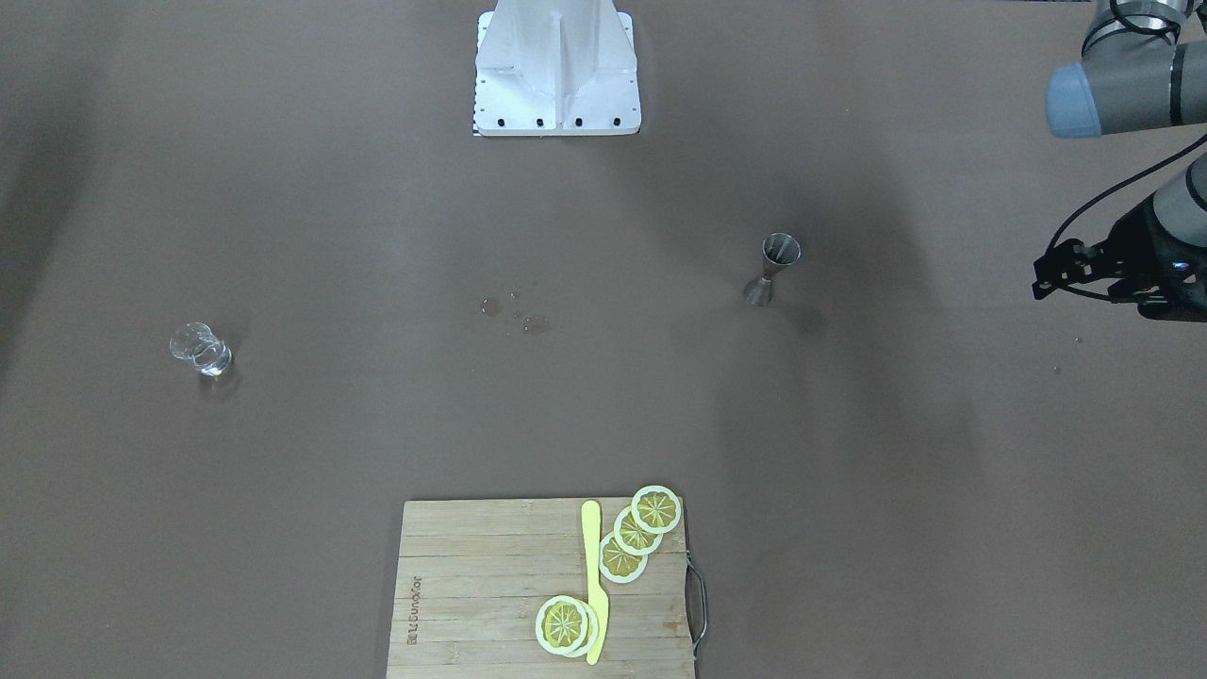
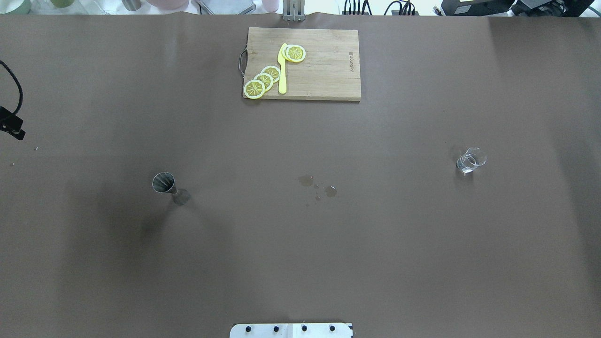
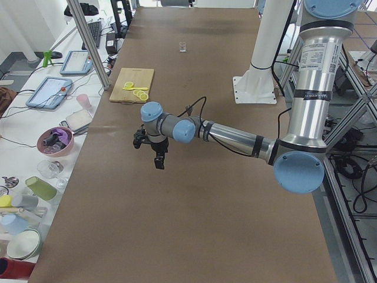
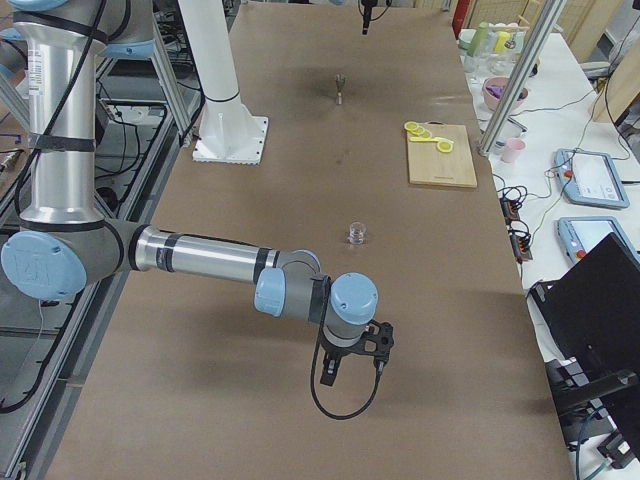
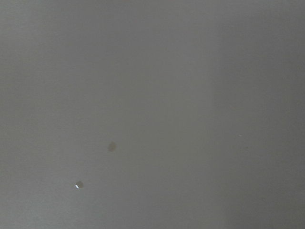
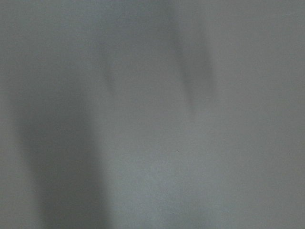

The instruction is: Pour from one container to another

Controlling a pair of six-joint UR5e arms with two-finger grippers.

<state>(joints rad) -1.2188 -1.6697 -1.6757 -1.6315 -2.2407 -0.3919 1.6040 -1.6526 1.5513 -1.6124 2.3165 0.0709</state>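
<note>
A metal jigger (image 1: 773,269) (image 2: 164,185) stands upright on the brown table, on the robot's left side. A small clear glass (image 1: 200,349) (image 2: 471,159) with a little liquid in it stands on the right side. My left gripper (image 3: 154,154) hangs over the table's left end, far from the jigger. It shows clearly in the front view, and it is open. My right gripper (image 4: 350,362) hovers over the right end, past the glass (image 4: 355,234), and shows clearly only in the right side view. Both wrist views hold bare tablecloth.
A wooden cutting board (image 2: 324,65) with lemon slices (image 2: 263,80) and a yellow knife (image 2: 282,70) lies at the far middle edge. A few wet drops (image 2: 319,185) mark the cloth at the centre. The white robot base (image 1: 556,71) stands at the near edge.
</note>
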